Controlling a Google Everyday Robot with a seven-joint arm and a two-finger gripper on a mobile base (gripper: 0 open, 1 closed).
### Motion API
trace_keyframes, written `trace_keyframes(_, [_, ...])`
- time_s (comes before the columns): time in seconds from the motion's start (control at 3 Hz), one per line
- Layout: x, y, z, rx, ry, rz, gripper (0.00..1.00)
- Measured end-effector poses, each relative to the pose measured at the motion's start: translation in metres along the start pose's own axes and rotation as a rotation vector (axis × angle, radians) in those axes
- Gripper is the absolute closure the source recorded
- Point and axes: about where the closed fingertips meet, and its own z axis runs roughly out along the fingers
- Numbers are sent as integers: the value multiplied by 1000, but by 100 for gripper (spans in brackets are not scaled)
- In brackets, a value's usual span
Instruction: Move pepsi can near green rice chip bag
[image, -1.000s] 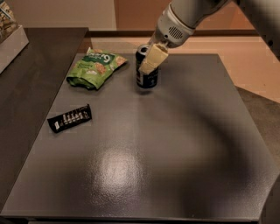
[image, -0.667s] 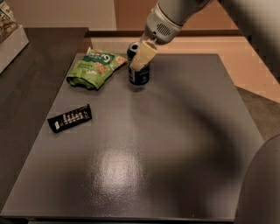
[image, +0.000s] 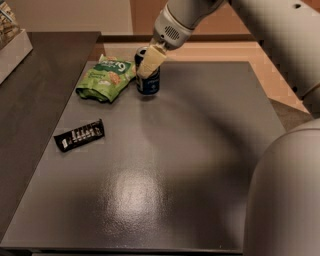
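Note:
The pepsi can (image: 149, 84), dark navy with a silver top, stands upright at the back of the grey table (image: 165, 165). My gripper (image: 147, 67) comes down from the upper right and is shut on the can's upper part, with one pale finger (image: 152, 60) across its front. The green rice chip bag (image: 105, 77) lies flat just left of the can, no gap showing between them. I cannot tell whether the can's base touches the table or hangs just above it.
A flat black wrapper bar (image: 79, 135) lies on the left side of the table. A darker counter (image: 40, 75) adjoins on the left, with a white box of snacks (image: 10, 35) at its far corner. My arm's bulky grey body (image: 285, 200) fills the right foreground.
My gripper has carried the pepsi can to the left, from a spot well right of the green bag to right beside it. The bag and the wrapper bar have not moved.

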Motion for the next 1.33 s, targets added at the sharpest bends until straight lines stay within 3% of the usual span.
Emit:
trace_keyframes(0.33, [-7, -5, 12, -12, -9, 14, 100])
trace_keyframes(0.67, [-5, -7, 23, -30, -11, 31, 83])
trace_keyframes(1.33, [-7, -13, 35, -46, -46, 35, 36])
